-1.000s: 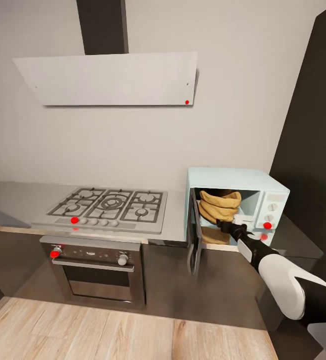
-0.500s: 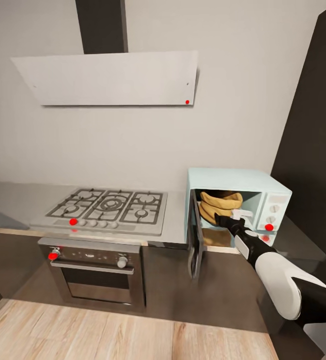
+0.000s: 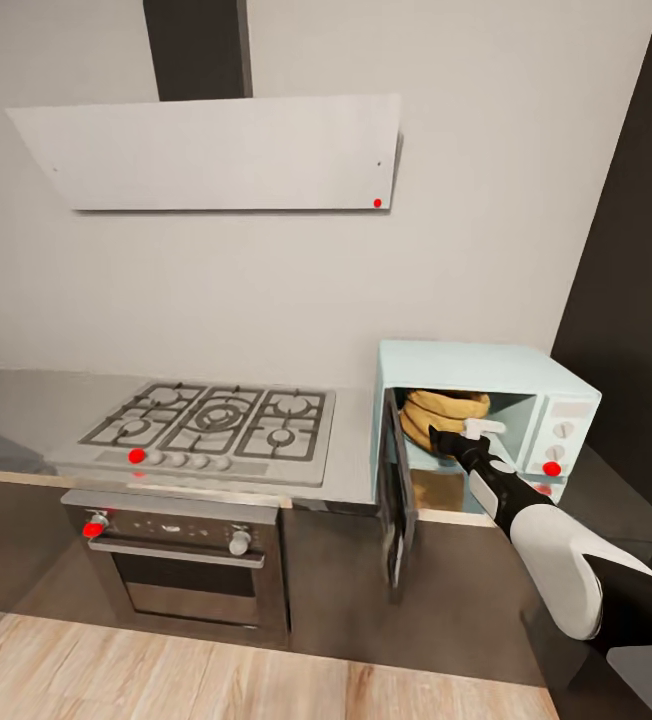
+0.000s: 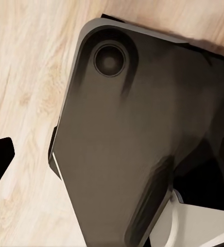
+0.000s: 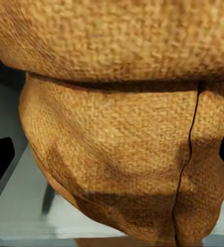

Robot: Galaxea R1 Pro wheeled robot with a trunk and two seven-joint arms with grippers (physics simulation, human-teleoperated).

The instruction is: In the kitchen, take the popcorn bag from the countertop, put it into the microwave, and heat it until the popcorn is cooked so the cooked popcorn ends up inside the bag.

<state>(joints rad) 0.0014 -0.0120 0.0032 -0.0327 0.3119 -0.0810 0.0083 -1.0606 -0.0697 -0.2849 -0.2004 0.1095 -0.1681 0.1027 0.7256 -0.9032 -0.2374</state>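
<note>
While gripped, popcorn bag (image 5: 117, 128) fills jaws

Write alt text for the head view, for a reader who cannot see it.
The robot's right hand reaches into the open mint-blue microwave on the steel countertop, at the tan popcorn bag inside. To the left are a gas hob over a built-in oven, with a white hood above.
</note>
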